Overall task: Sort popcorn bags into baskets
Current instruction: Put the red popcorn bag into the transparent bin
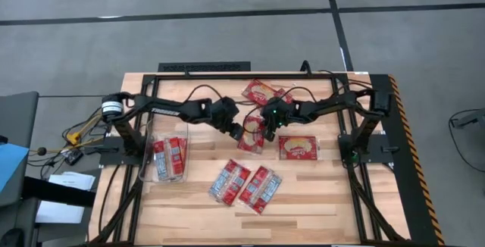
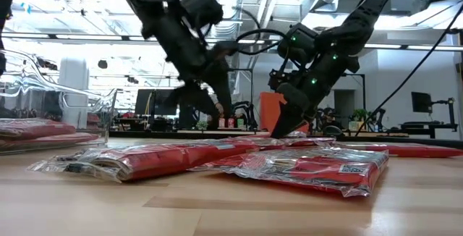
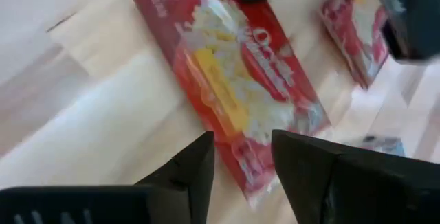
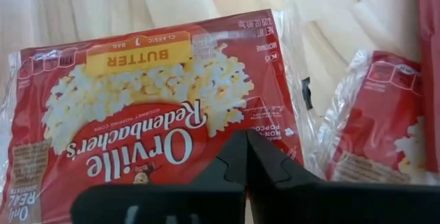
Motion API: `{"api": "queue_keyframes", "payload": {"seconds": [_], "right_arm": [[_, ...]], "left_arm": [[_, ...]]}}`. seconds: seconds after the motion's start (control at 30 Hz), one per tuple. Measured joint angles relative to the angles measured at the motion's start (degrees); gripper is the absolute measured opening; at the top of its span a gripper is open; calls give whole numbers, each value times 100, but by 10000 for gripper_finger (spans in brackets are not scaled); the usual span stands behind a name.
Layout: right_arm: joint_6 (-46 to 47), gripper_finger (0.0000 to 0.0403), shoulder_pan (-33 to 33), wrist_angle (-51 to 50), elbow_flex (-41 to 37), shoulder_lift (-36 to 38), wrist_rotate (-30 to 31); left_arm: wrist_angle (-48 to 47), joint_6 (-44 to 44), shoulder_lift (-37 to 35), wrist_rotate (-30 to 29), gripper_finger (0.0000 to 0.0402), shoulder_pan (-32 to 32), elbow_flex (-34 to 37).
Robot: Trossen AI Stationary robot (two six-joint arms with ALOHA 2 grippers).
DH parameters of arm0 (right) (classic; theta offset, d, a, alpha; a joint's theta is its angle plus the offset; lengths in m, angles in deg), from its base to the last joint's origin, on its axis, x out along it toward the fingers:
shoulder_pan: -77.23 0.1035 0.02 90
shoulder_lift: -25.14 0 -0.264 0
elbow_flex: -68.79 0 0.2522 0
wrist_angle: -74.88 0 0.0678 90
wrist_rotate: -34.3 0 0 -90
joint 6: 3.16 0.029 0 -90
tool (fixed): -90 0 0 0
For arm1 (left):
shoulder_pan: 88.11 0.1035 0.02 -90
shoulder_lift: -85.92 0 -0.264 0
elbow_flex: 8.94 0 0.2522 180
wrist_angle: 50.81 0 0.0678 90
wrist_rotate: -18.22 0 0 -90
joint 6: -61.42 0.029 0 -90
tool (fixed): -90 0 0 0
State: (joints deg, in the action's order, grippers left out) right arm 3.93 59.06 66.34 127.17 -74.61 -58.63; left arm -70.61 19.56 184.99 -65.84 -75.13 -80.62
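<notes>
Bright overhead light; left wrist view blurred.

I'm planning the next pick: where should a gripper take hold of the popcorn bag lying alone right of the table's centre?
Probably its right short edge, from straight above. The popcorn bag lies flat, face up, bare wood all round, so only the thin edge seam can be pinched; that end is farthest from the left gripper and right gripper, both over the neighbouring bag.

You have a wooden table (image 1: 318, 201) with a clear tub (image 1: 148, 150) at its left. Loose red bags lie on the wood: two at the front (image 1: 245, 184), one at centre-right (image 1: 297, 148), and more toward the back (image 1: 258, 90).
</notes>
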Motion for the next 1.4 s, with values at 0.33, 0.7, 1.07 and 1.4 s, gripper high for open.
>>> {"api": "queue_keyframes", "payload": {"seconds": [0.33,0.7,1.07,1.4], "right_arm": [[329,36,30,-132,-11,307,-1],[511,21,640,-511,-1,355,190],[511,23,767,155,13,-254,200],[509,36,680,245,1,-218,166]], "left_arm": [[517,-383,741,475,262,294,-1],[1396,-892,1052,778,310,218,-6],[1495,-1053,1078,820,307,189,3],[1396,-1290,1097,827,179,156,12]]}}
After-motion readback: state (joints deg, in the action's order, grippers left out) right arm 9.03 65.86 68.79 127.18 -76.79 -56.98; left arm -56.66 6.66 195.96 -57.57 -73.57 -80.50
